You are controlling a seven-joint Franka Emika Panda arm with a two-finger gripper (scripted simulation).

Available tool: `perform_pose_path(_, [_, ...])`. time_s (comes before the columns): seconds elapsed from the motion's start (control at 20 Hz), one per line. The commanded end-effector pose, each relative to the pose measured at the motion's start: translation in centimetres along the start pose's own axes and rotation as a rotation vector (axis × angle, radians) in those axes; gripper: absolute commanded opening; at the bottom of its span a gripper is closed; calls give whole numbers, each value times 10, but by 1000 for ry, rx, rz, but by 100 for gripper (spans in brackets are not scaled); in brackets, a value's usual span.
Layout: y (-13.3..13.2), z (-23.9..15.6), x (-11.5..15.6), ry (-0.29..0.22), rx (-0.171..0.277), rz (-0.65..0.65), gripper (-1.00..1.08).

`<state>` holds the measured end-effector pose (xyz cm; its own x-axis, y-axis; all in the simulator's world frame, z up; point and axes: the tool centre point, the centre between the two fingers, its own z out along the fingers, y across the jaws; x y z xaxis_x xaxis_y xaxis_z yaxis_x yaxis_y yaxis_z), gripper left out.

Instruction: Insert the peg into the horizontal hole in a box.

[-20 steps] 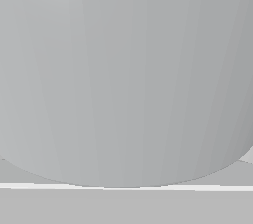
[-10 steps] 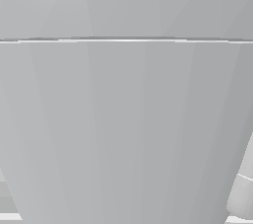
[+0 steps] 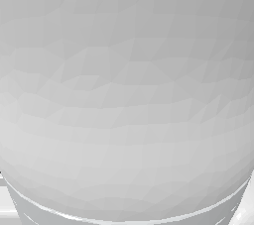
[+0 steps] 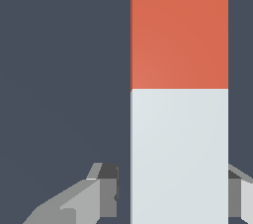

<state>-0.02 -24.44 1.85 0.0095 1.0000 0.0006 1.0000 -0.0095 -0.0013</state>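
Exterior view: a rounded pale grey part of the arm (image 3: pixel 127 90) fills almost the whole picture; its surface is faceted, and a narrow bright rim runs along its lower edge. Nothing of the task's things shows here.

Peg (image 4: pixel 179 97): seen in the wrist view as a broad straight bar running from edge to edge of the picture. One half is orange-red, the other white to light grey, and the two colours meet in a sharp straight line about midway along the part that shows.

Fingers (image 4: pixel 104 191): two grey fingers, one on each side of the peg's white half. The nearer one stands just beside the peg with a thin dark gap between them; the other sits right at the peg's opposite edge, and contact there cannot be told.

Finger state: spread wider than the peg, flanking it rather than visibly pinching it.

Worktop (image 4: pixel 59 70): a plain dark blue-grey surface behind the peg and the fingers.

Box and hole: neither appears in either view.
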Motion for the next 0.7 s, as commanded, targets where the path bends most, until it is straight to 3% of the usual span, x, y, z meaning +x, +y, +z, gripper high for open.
perform_pose_path(0.0, [1,0,0,0,-1,0,-100])
perform_pose_path(0.65, [1,-2,6,0,-1,-2,-100])
